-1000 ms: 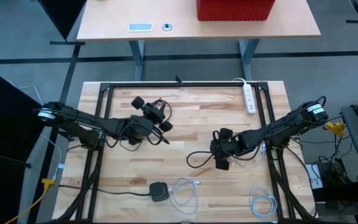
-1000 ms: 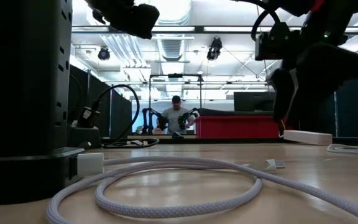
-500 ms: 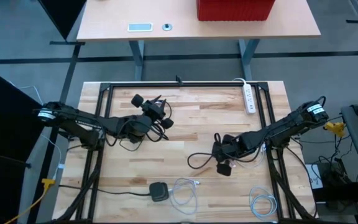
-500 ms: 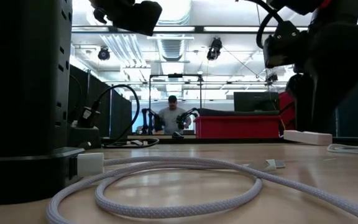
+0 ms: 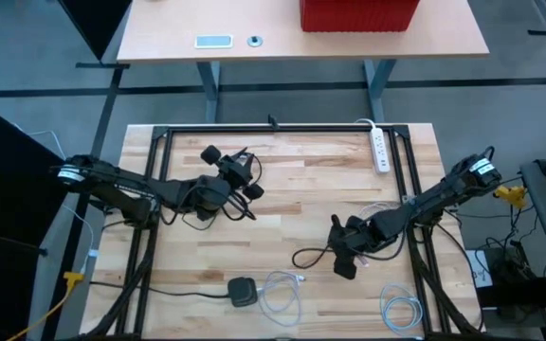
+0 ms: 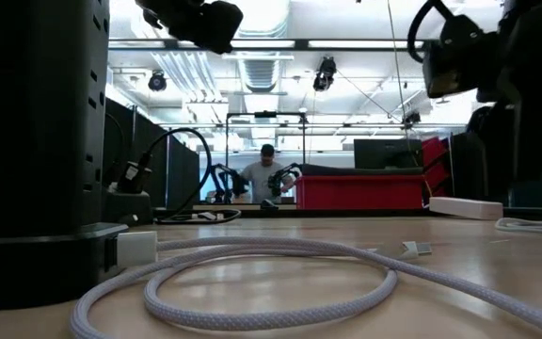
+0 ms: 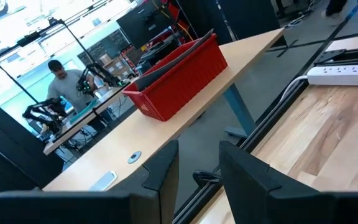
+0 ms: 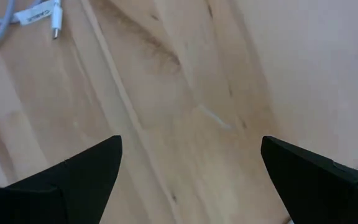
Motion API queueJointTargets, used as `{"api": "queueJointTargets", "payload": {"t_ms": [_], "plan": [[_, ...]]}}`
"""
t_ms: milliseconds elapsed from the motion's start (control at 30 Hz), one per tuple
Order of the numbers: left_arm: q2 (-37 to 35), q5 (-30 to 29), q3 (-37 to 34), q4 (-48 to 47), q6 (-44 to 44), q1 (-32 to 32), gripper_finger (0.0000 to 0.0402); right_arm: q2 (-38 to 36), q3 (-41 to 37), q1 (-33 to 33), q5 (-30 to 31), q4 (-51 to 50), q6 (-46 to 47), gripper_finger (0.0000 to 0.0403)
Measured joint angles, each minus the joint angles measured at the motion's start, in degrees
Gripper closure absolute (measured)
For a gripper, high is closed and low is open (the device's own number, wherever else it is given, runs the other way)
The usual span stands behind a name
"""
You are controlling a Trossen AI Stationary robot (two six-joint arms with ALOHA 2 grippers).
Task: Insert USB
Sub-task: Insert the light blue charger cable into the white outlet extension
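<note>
Right gripper (image 5: 339,256), dark and two-fingered, points down over the pale wooden tabletop (image 5: 292,194) with its fingers (image 8: 86,171) spread fully apart and nothing between them; only bare wood lies beneath. Left gripper (image 7: 199,171), raised above the table's left half, has its fingers narrowly parted, and the wrist view shows nothing in the gap. The white braided USB cable (image 5: 281,292) lies coiled at the near edge beside a black square charger block (image 5: 243,290); its white plug end (image 8: 48,15), bearing a small label too blurred to read, rests on the wood just beyond the right gripper. Since a second ago, the right gripper has moved nearer the front edge and towards the cable; the left arm is nearly unchanged. A white power strip (image 5: 380,150) lies at the far right.
</note>
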Motion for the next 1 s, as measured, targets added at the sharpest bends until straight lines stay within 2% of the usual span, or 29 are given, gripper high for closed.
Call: {"api": "queueJointTargets", "payload": {"t_ms": [300, 567, 767, 900, 1000], "plan": [[-0.7, 0.0, 0.0, 1.5, 0.8, -0.1, 0.0299, 0.0, 0.0, 5.9, 0.0, -1.4, 10.9, 0.0034], [-2.8, 0.0, 0.0, 1.7, 0.6, -0.1, 0.0299, 0.0, 0.0, 11.4, -0.4, -8.4, 25.1, 0.0034], [-3.2, 0.0, 0.0, 1.7, 0.5, -0.1, 0.0299, 0.0, 0.0, 14.7, -3.1, -9.3, 33.0, 0.0034], [-3.2, 0.0, 0.0, 1.6, 0.4, -0.2, 0.0299, 0.0, 0.0, 18.5, -5.2, -9.3, 41.5, 0.0034], [-3.2, 0.0, 0.0, 1.6, 0.4, -0.7, 0.0299, 0.0, 0.0, 21.4, -7.3, -9.1, 44.5, 0.0034]]}}
